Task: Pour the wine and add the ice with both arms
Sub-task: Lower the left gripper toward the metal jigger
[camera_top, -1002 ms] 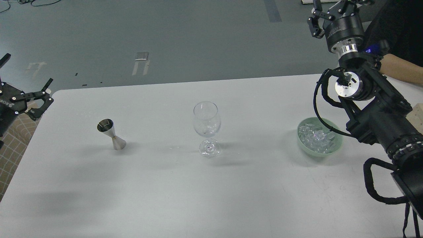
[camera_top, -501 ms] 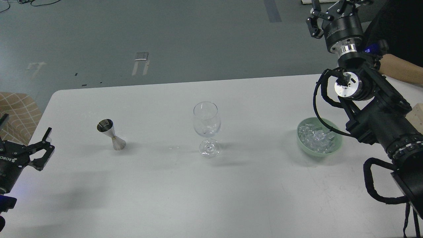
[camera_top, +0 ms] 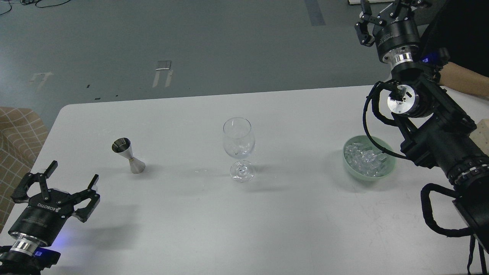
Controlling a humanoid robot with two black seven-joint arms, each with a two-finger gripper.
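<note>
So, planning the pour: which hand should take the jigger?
Left. The left hand is open, low over the table near the jigger; the right hand is raised far beyond the ice bowl.

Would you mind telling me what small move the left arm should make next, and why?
Probably advance the left hand toward the jigger. That hand is open, empty and low over the table's near-left corner, while the jigger stands upright and ungrasped, left of the wine glass.

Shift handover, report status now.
Left gripper open, empty, near the jigger. Right gripper raised, state unclear. Ice in green bowl; wine glass upright, unobstructed.
</note>
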